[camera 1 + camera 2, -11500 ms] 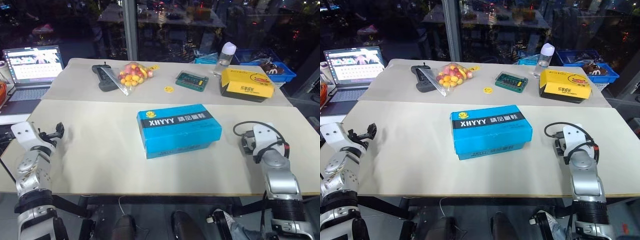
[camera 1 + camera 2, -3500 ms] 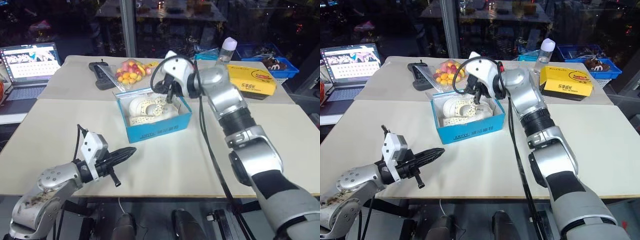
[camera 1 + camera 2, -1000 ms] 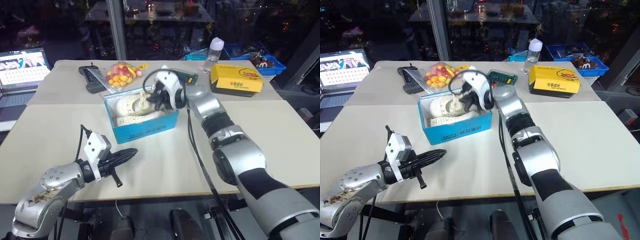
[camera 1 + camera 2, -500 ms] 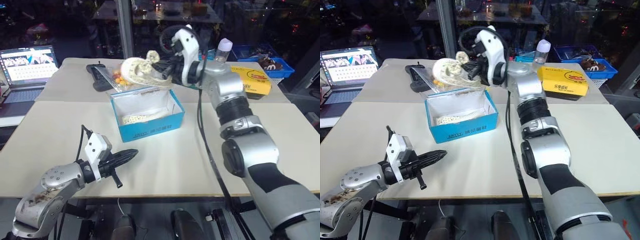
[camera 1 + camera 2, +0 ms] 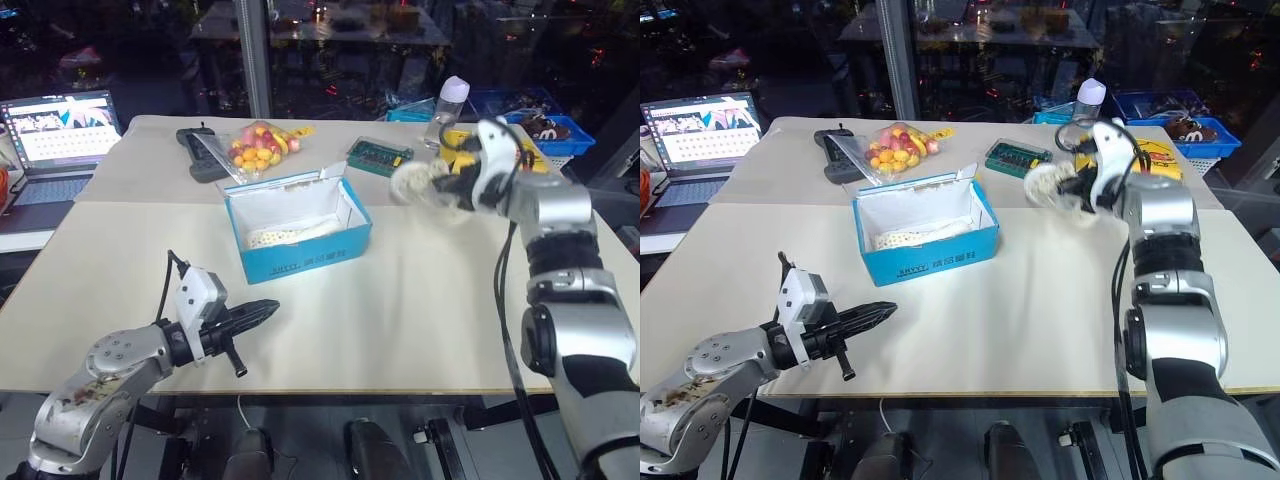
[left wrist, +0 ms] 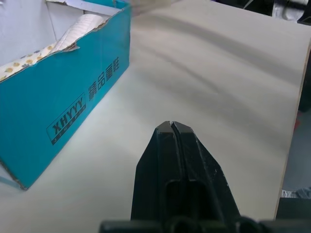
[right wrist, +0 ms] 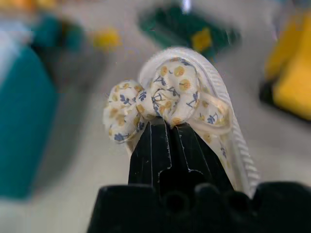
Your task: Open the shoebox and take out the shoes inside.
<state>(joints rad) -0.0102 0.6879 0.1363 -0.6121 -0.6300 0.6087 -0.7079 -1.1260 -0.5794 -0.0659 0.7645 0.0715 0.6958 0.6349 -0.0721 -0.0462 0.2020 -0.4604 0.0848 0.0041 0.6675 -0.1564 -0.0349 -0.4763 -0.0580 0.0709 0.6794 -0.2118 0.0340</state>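
The blue shoebox stands open mid-table, its lid tipped up at the back. One cream yellow-spotted shoe lies inside it. My right gripper hangs above the table to the right of the box, shut on the other shoe. In the right wrist view that shoe shows a flowered bow just past the closed fingertips. My left gripper is shut and holds nothing, hovering low near the table's front left, pointing toward the box; the box's blue wall fills one side of the left wrist view.
Along the back table lie a black tool, a bag of coloured balls, a green case, a clear bottle and a yellow box partly behind my right arm. A laptop stands far left, a blue basket far right.
My right gripper has swung the shoe from above the box's back edge to the right and lower, over the bare table. The left gripper has stayed put.
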